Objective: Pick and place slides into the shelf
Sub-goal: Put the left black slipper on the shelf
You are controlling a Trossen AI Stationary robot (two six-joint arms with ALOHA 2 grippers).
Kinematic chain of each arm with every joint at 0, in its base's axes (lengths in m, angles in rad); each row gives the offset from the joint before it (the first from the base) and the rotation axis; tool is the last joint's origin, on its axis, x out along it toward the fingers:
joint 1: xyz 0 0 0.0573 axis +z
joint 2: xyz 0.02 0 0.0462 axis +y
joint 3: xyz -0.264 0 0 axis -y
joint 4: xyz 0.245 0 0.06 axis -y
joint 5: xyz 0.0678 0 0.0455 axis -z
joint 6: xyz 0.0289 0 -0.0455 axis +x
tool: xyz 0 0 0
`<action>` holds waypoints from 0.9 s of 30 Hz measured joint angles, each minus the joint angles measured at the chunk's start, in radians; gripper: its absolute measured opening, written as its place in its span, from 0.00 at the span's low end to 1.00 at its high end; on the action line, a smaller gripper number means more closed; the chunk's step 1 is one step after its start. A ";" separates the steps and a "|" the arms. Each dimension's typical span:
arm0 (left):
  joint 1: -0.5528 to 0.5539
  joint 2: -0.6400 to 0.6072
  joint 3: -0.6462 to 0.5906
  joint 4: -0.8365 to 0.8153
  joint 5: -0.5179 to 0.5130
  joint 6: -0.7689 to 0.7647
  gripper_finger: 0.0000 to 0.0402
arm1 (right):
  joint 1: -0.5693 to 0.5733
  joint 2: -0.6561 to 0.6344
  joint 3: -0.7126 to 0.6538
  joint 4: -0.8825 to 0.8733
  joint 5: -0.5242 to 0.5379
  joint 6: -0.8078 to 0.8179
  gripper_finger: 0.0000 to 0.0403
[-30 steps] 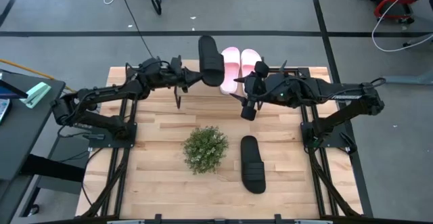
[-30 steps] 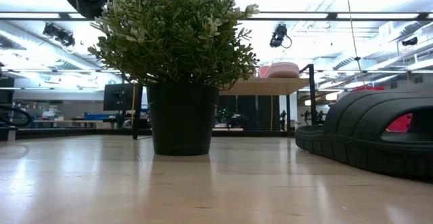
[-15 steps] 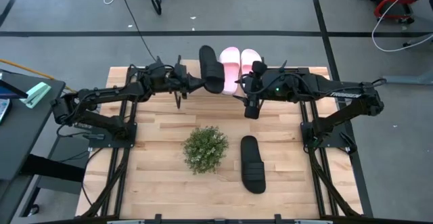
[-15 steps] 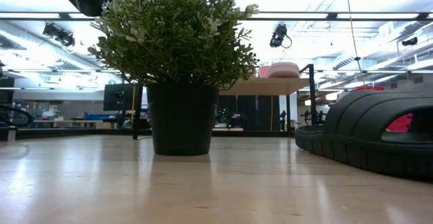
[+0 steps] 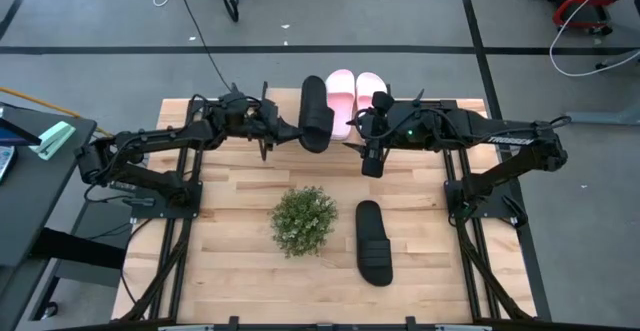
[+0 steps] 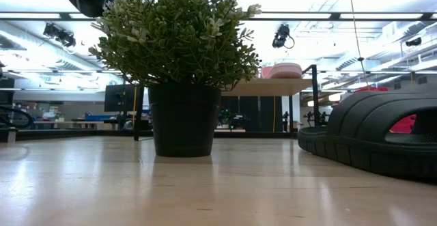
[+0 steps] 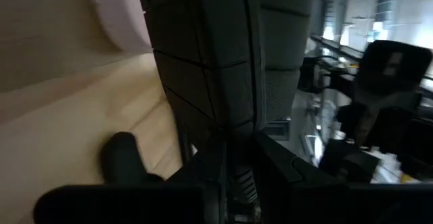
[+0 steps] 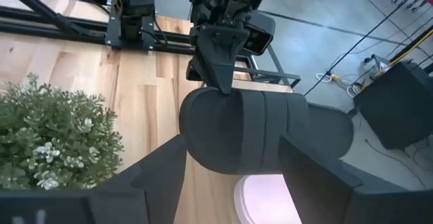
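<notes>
My left gripper (image 5: 292,128) is shut on a black slide (image 5: 314,114) beside the two pink-and-white slides (image 5: 354,96), which lie on the shelf (image 5: 440,104) at the table's far edge. The left wrist view shows that slide's ribbed sole (image 7: 216,55) next to a pink slide (image 7: 115,11). The second black slide (image 5: 374,241) lies flat on the tabletop right of the plant. My right gripper (image 5: 371,163) hangs open near the shelf's front, right of the held slide (image 8: 264,132), touching nothing. My left gripper pinches the black slide between its two fingers (image 8: 218,61) at the slide's near end (image 5: 308,139), coming roughly level from the table's left. The slide stretches away from the fingers toward the far edge, alongside the pink slide. Whether it touches the shelf board, I cannot tell.
A potted green plant (image 5: 303,221) stands mid-table, left of the lying black slide, and fills the low view (image 6: 179,62). The shelf with the pink slides shows behind it (image 6: 273,86). Bare wood (image 5: 230,271) lies left and near of the plant.
My left gripper has carried the black slide a short way down and slightly toward the table's near edge, and it still sits beside the left pink slide. My right gripper has barely shifted and stays open.
</notes>
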 joint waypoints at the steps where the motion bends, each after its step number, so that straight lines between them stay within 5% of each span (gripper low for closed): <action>1: 0.000 0.000 0.000 -0.009 0.001 0.011 0.13 | 0.000 0.000 0.000 0.000 0.000 0.008 0.60; 16: 0.109 -0.006 0.000 -0.074 0.099 0.131 0.13 | 0.000 0.000 0.000 0.000 0.002 0.130 0.60; 27: 0.076 -0.005 0.000 -0.115 0.104 0.154 0.13 | 0.000 0.000 0.000 0.000 0.003 0.131 0.60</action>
